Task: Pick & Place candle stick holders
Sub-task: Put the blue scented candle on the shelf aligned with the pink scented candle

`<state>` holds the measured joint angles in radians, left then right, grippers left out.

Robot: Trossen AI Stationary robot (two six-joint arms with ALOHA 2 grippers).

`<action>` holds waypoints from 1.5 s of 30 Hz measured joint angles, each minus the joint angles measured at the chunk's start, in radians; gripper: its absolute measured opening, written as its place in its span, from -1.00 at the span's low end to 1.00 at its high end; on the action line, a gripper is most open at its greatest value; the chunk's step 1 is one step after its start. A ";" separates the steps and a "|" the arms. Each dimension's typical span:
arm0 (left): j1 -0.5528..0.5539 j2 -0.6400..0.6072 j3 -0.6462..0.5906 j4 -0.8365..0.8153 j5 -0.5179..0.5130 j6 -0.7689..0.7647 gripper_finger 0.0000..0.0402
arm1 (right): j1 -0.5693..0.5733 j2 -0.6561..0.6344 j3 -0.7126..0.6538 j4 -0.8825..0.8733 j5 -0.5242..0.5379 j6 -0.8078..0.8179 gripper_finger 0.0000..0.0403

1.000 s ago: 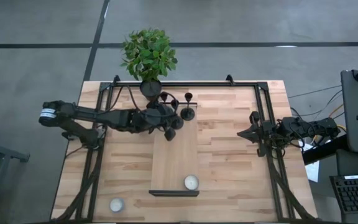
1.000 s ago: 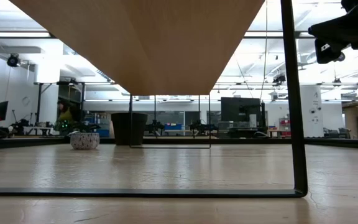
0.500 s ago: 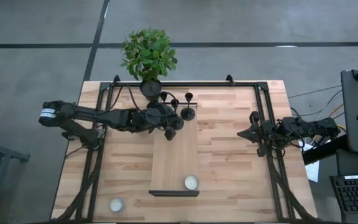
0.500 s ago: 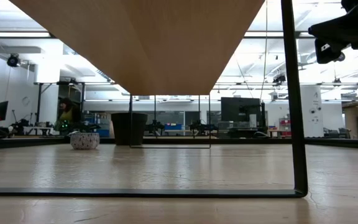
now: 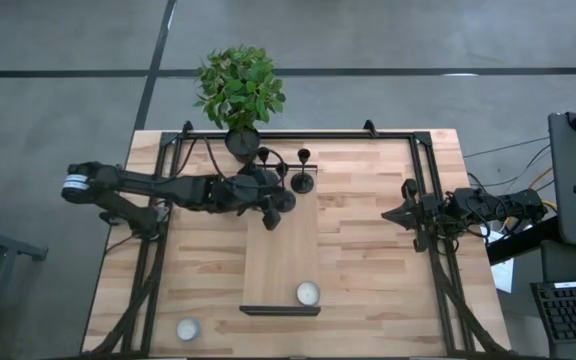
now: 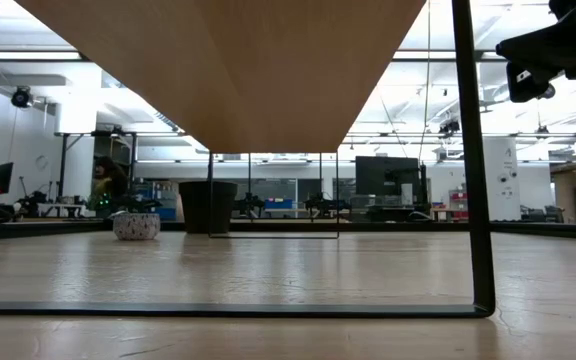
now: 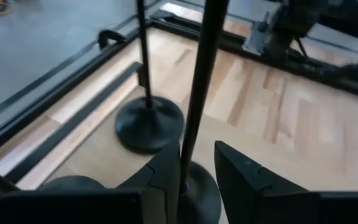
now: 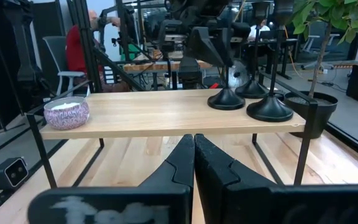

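Finds the left gripper reaching in from the left side, over the far end of the raised wooden shelf at mid-tabletop.

Notes its fingers spread to either side of the thin stem of one candle stick holder. Stem close against one finger, with a clear gap to the other; not clamped. Places this holder's disc base directly below the fingers; in the right wrist view it appears to rest on the shelf.

Finds a second candle stick holder upright just beside the first, at the shelf's far right corner, apart from the fingers. Finds a third candle stick holder upright near the same end, close to the black pot of the plant.

Records one white tealight at the near end of the shelf, well apart from the holders, and another tealight at the near left corner of the tabletop.

Finds the right gripper waiting at the right edge of the tabletop, fingers pressed together on nothing.
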<state>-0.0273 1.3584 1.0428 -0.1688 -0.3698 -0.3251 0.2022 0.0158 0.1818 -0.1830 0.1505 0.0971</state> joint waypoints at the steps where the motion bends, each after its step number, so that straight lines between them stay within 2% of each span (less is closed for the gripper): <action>1: 0.000 -0.003 0.001 -0.014 0.014 0.009 -0.52 | 0.000 0.000 0.000 0.000 0.000 0.000 -0.96; 12: -0.002 -0.066 0.003 -0.147 0.028 0.036 -0.52 | 0.000 0.000 0.000 0.000 0.000 0.000 -0.96; 16: -0.008 -0.099 0.004 -0.220 0.087 0.024 -0.52 | 0.000 -0.001 0.000 -0.001 0.000 0.000 -0.96; 23: -0.022 -0.197 0.002 -0.362 0.266 -0.021 -0.52 | 0.000 -0.001 0.000 0.000 0.000 0.000 -0.96; 29: -0.084 -0.297 0.001 -0.554 0.292 -0.043 -0.52 | 0.000 0.000 0.000 0.000 0.000 0.000 -0.96; 35: -0.222 -0.346 -0.002 -0.747 0.310 -0.173 -0.52 | 0.000 0.000 0.000 0.000 0.000 0.000 -0.96; 41: -0.440 -0.336 -0.040 -0.758 0.312 -0.334 -0.52 | 0.000 0.000 0.000 0.000 0.000 0.000 -0.96; 45: -0.581 -0.315 -0.073 -0.756 0.331 -0.511 -0.52 | 0.000 0.000 0.000 0.000 0.000 0.000 -0.96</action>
<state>-0.6085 1.0438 0.9696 -0.9246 -0.0384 -0.8358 0.2024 0.0154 0.1818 -0.1833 0.1505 0.0969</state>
